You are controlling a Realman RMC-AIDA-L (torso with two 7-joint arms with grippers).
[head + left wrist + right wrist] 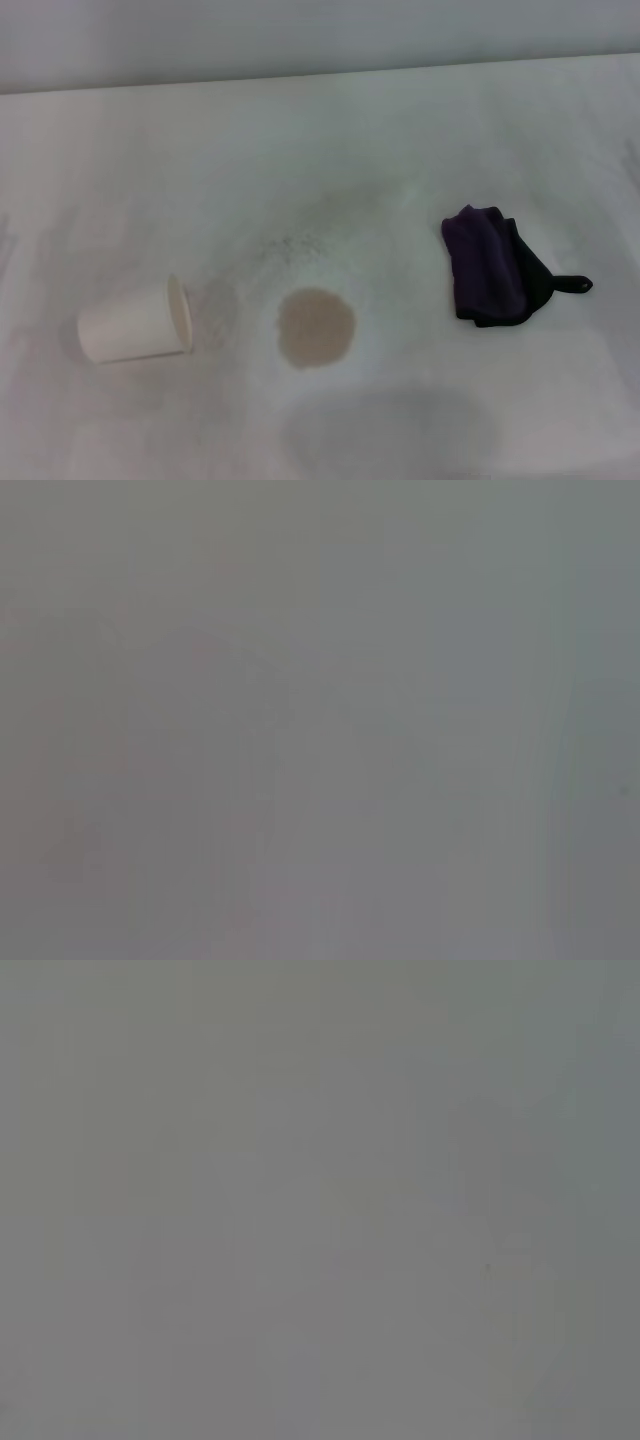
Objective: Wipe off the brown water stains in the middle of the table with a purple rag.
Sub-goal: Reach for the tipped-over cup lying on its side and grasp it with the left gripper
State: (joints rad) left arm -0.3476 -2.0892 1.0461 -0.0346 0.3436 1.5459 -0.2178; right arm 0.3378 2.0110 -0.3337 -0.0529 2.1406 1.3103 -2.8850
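The brown water stains (315, 327) form one roundish tan patch on the white table (330, 140), nearer its front edge. The purple rag (492, 265) lies crumpled toward the right edge — black loop tab pointing right — well apart from the patch.

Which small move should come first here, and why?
Probably the right arm should reach for the purple rag. It lies untouched on the table, right of the brown water stains and apart from them, and no gripper is in view yet.
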